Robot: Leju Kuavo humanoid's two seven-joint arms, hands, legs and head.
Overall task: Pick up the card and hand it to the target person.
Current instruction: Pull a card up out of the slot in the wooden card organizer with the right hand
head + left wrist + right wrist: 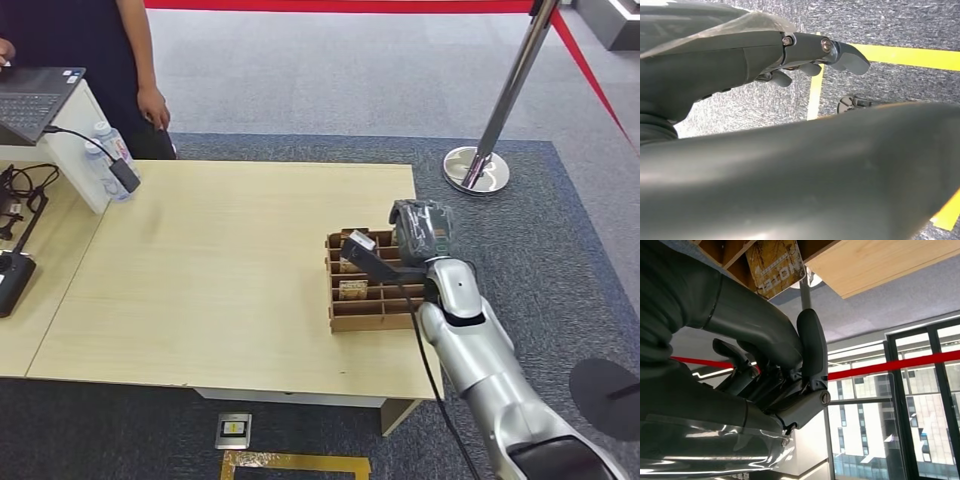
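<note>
- A person in dark clothes stands past the far left corner of the table, one hand hanging just beyond the far edge. I take this to be the one who should receive the card.
- Near that corner a laptop sits on a white stand, with plastic bottles and a cable just beside it.
- The left hand hangs low over grey carpet and a yellow floor line. It holds nothing, and its fingers look loosely curled but apart.
- The middle of the table lies between the person and the rack.
- A brown rack with dividers stands near the right edge of the table, toward the front. Two cards stand in slots at its left end.
- The right hand is over the rack's far side. No card is at its fingertips; the cards are still in the slots. From the wrist view a worn printed card lies close to the fingers, but the hand is not clamped on it.
- Judgement: the pick-up step is under way. Next the card needs gripping, then a straight lift out of the dividers, then a long carry toward the far left corner.
</note>
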